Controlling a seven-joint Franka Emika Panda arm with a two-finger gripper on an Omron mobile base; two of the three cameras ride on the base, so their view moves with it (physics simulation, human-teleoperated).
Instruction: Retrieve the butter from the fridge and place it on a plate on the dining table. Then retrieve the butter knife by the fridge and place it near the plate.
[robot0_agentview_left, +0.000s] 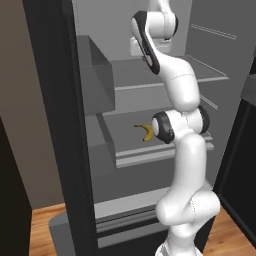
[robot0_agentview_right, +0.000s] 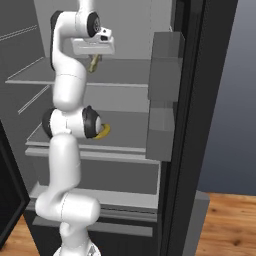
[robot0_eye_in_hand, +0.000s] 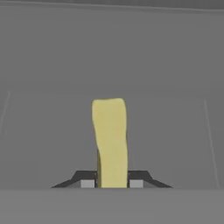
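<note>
Yellow butter (robot0_eye_in_hand: 109, 142) stands at the centre of the hand view, a slim straight stick pinched at its lower end between the two dark fingertips (robot0_eye_in_hand: 87, 183) of the hand (robot0_eye_in_hand: 112, 183). Behind it lies a bare grey shelf (robot0_eye_in_hand: 43, 131). In the right base view the butter (robot0_agentview_right: 93, 62) hangs just under the hand (robot0_agentview_right: 94, 54), upper left of the frame, above an upper shelf (robot0_agentview_right: 120, 79) inside the open fridge (robot0_agentview_right: 182, 125). One shelf lower, near the middle of the left base view, a banana (robot0_agentview_left: 146, 131) lies beside the arm's elbow (robot0_agentview_left: 167, 127). Door bins (robot0_agentview_left: 95, 80) line the fridge door at upper left there.
</note>
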